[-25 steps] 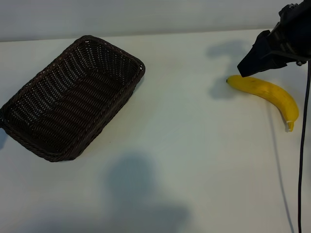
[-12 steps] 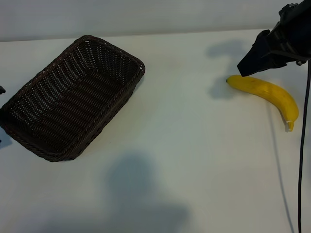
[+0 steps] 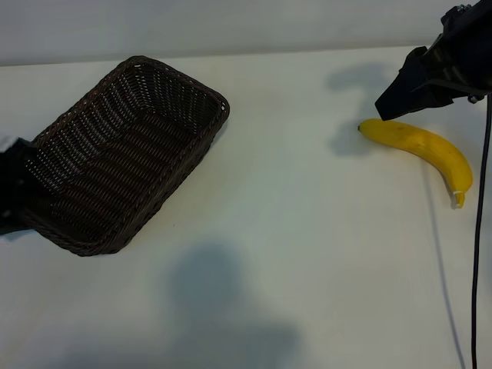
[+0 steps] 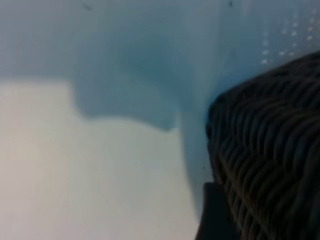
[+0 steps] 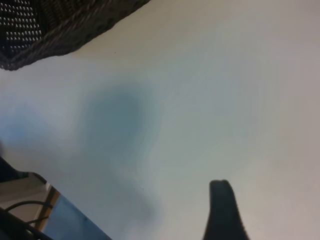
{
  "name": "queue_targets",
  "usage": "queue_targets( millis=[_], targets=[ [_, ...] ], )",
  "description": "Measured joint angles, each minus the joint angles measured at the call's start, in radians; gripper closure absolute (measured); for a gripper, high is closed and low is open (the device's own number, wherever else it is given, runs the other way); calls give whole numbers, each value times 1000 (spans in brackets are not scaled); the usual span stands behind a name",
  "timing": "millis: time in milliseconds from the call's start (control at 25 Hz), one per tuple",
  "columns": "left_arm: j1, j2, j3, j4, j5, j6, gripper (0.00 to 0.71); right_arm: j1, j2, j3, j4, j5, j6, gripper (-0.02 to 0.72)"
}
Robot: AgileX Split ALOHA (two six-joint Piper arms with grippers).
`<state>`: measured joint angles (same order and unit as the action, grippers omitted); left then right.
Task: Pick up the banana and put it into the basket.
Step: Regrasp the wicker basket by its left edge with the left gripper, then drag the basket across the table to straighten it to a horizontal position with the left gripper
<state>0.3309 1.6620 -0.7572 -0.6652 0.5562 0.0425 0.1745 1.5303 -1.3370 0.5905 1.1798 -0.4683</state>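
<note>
The banana (image 3: 419, 142) lies on the white table at the far right, dark tip toward the middle. My right gripper (image 3: 390, 106) hovers high above the table, apart from the fruit and holding nothing. In the right wrist view one dark finger (image 5: 222, 210) shows over bare table, with the basket (image 5: 50, 25) far off. The dark wicker basket (image 3: 115, 154) sits empty at the left. My left gripper (image 3: 14, 188) is at the basket's left end. In the left wrist view one finger (image 4: 215, 215) stands close beside the basket's outer wall (image 4: 270, 150).
A black cable (image 3: 480, 231) hangs down along the right edge of the table. A broad shadow (image 3: 207, 292) falls on the table near the front. The table's back edge runs just behind the basket and the right arm.
My left gripper has come into view from the left edge and now overlaps the basket's left end. The right gripper, banana and basket have stayed put.
</note>
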Motion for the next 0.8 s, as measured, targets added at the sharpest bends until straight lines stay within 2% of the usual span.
queue_targets(
  millis=[80, 160, 200, 280, 400, 640, 800],
  targets=[
    [-26, 23, 0, -12, -3, 7, 276, 0, 0, 0, 0, 0, 0, 236],
    [-47, 32, 0, -10, -15, 23, 472, 0, 0, 0, 0, 0, 0, 236],
    [-56, 32, 0, -17, -26, 27, 534, 0, 0, 0, 1, 0, 0, 236],
    [-64, 26, -7, -12, -18, 67, 535, 0, 0, 0, 2, 0, 0, 236],
    [-67, 15, -52, 16, 73, 91, 535, 0, 0, 0, 3, 0, 0, 236],
    [-76, 13, -267, 30, 276, 91, 535, 0, 0, 0, 5, -1, 0, 236],
    [-118, 45, -410, 116, 401, 28, 535, 0, 0, 0, 7, -1, 0, 236]
  ],
)
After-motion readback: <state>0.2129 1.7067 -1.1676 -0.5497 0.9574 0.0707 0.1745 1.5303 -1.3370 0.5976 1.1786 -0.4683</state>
